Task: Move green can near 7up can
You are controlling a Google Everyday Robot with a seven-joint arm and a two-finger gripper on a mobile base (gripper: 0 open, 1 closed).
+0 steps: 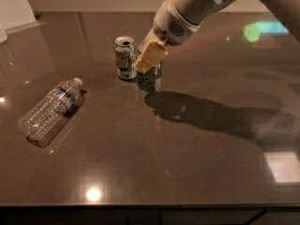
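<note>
Dark tabletop (187, 172), near to far. At the near left a clear plastic bottle (51, 108) lies on its side, white cap pointing far-right; whether it holds liquid cannot be told. Farther in, at centre, the green can (150, 80) is held upright just above the table. It is just right of, and slightly nearer than, the upright 7up can (124, 59). The gripper (148, 60) is clamped on the green can's upper part, with one tan finger (151, 56) across its front. Its white arm (187, 8) enters from the far right. The contents of both cans are hidden.
</note>
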